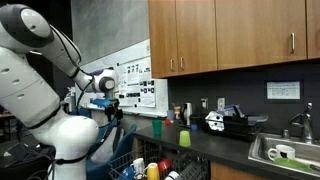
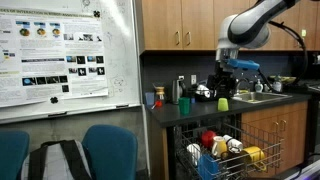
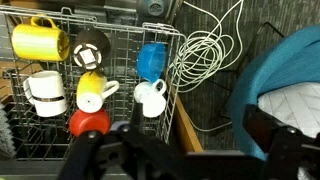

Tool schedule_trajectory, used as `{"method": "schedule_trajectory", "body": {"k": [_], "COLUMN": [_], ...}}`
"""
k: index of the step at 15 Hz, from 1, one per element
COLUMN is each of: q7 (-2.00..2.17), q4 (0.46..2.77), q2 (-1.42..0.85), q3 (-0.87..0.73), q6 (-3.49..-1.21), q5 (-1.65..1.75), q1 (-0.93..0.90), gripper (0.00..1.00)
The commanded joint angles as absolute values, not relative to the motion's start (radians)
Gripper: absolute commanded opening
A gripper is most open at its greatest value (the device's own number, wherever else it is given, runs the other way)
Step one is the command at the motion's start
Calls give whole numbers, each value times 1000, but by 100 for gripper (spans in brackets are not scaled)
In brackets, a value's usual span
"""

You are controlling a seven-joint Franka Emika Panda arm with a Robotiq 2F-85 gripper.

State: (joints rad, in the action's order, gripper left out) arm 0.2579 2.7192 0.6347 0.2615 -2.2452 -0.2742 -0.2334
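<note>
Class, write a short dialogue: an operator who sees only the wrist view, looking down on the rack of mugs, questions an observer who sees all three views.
Operator: I see the rack, the mugs and some cable. What is above the rack?
Observer: A dark counter with a green cup standing on it.
Operator: How high is the gripper?
Observer: In both exterior views the gripper hangs higher than that counter.
</note>
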Motion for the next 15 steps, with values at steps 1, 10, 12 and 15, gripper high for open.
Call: {"method": "schedule_trajectory", "body": {"k": [1,10,12,15], "q7": [261,262,262,262], "q4": [2718,2718,2718,2718], "q2": [634,610,610,610], "q3": [255,254,254,254], "q6": [-2243,-2254,-2254,-2254], "q5": [-269,-267,-267,-267], "q1": [-239,-236,-236,-236], "gripper": [100,100,100,100]}}
